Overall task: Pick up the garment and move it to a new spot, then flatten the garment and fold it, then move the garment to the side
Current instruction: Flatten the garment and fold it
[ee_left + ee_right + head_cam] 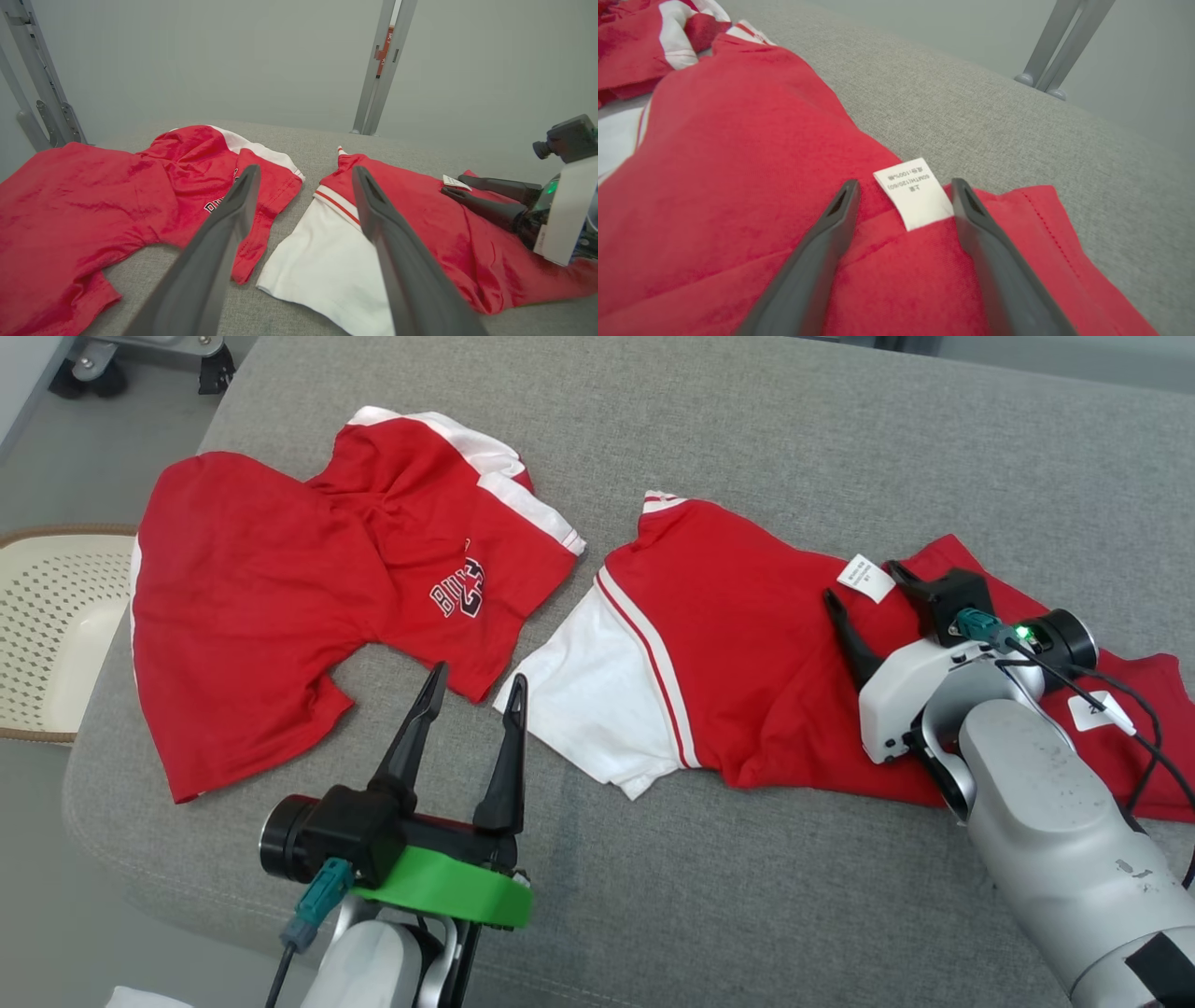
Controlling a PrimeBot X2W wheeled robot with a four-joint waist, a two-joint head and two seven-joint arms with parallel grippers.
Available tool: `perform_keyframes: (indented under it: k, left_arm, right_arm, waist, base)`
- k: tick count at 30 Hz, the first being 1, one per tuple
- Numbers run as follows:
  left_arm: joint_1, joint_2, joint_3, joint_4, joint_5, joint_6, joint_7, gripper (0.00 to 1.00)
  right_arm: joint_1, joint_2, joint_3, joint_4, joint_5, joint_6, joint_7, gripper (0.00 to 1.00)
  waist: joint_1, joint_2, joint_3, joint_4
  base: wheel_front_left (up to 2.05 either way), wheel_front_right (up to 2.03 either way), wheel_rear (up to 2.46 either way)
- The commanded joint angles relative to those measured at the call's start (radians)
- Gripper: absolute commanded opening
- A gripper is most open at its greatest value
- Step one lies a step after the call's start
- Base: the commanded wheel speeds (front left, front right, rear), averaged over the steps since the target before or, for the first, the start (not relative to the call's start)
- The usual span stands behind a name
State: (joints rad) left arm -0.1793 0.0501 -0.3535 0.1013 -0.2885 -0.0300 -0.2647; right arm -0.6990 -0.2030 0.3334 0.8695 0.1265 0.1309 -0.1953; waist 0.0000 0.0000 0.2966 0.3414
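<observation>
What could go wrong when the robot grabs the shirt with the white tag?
The open right tool straddles the white tag, so it might pinch only the tag or one layer, bunching the right shirt. The open left tool hovers between the white sleeve and the other shirt, so it may snag the wrong one.

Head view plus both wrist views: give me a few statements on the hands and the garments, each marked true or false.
1. The right hand is open, its fingers either side of the white label. True.
2. The left hand is shut on a garment. False: it is open, gripping nothing.
3. The lettered garment and the white-sleeved garment both lie on the grey cushion. True.
4. The lettered garment lies smooth and flat. False: it is rumpled, bunched near its middle.
5. A basket stands at the cushion's right. False: the pale basket is at its left.
</observation>
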Motion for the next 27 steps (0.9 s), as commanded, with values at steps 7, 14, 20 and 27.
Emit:
perform_keyframes:
  k: [7,14,20,27]
  left_arm:
    - [-0.014,0.001,-0.007,0.005,-0.005,0.006,0.000,1.00]
    - [-0.002,0.001,0.004,0.014,0.003,0.003,0.000,1.00]
    - [-0.012,0.001,-0.015,0.003,-0.008,0.000,0.000,1.00]
    - [-0.021,0.001,-0.032,0.004,-0.023,-0.002,0.000,1.00]
  right_arm:
    - [-0.039,-0.018,-0.018,0.090,0.000,0.000,-0.009,0.00]
    - [-0.065,-0.007,-0.034,0.103,0.002,0.000,-0.041,0.00]
    - [-0.164,-0.074,-0.090,0.070,0.006,0.000,-0.035,0.00]
    - [-0.305,-0.147,-0.139,0.076,-0.021,0.000,0.040,0.00]
  waist:
    - [0.0000,0.0000,-0.001,-0.001]
    - [0.0000,0.0000,-0.024,-0.022]
    - [0.0000,0.0000,-0.009,-0.026]
    - [0.0000,0.0000,0.028,0.001]
  base:
    - [0.00,0.00,0.00]
    - [0.00,0.00,0.00]
    - [0.00,0.00,0.00]
    - [0.00,0.00,0.00]
